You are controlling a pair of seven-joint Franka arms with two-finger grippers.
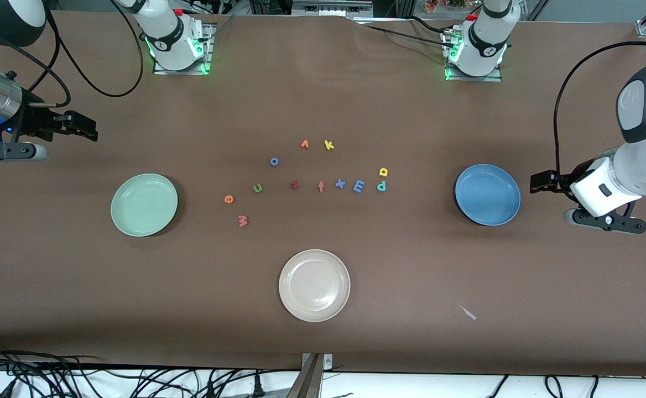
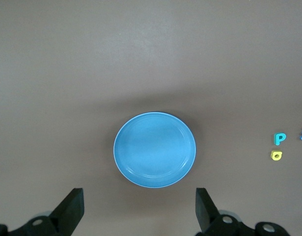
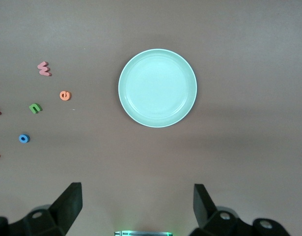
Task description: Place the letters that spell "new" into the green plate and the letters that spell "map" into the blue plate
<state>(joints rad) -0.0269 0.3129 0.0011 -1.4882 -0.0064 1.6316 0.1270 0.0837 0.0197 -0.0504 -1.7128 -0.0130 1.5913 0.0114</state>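
Left gripper: hangs at the left arm's end of the worktop, just beside the blue plate, fingers spread wide, holding nothing
Right gripper: hangs at the right arm's end, near the green plate, fingers wide open and empty
Arms: both wait, each wrist bent so its gripper points nearly straight down at the worktop
New: e, n and w lie on the worktop beside the green plate
Map: m, p and a lie on the worktop beside the blue plate
Plates: green and blue both bare
Cut off: in the left wrist view the m shows only as an edge
Hard to make out: a small pale scrap near the white plate
Surface: brown matte worktop; cables along its near edge
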